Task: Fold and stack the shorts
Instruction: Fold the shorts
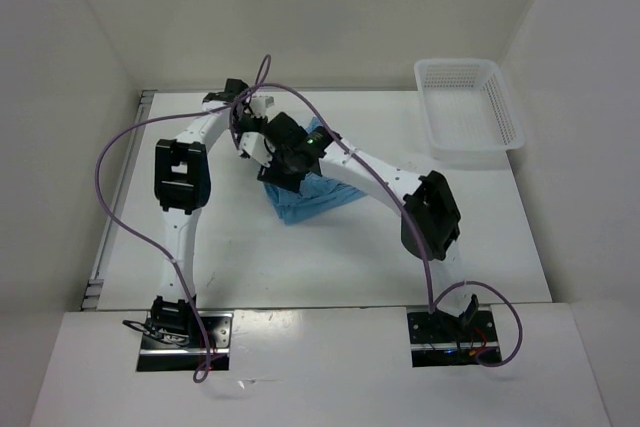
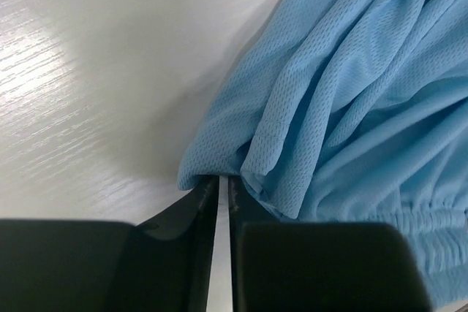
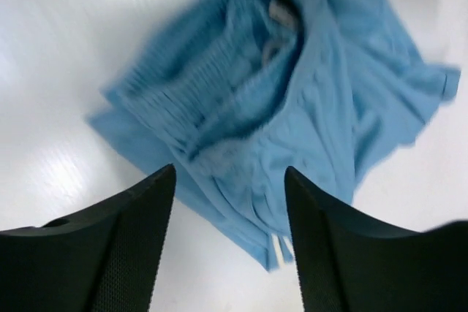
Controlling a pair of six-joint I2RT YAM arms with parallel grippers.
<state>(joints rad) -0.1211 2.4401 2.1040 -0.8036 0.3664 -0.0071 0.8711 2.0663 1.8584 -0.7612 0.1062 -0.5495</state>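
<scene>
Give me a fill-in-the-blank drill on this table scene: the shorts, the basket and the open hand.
1. The shorts lying on the table are light ___.
2. The white basket stands in the table's far ___ corner.
3. The right hand, fingers spread wide, hangs directly above the ___.

Missing words: blue; right; shorts.

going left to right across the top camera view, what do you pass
left arm's black elbow → shorts → white basket
</scene>
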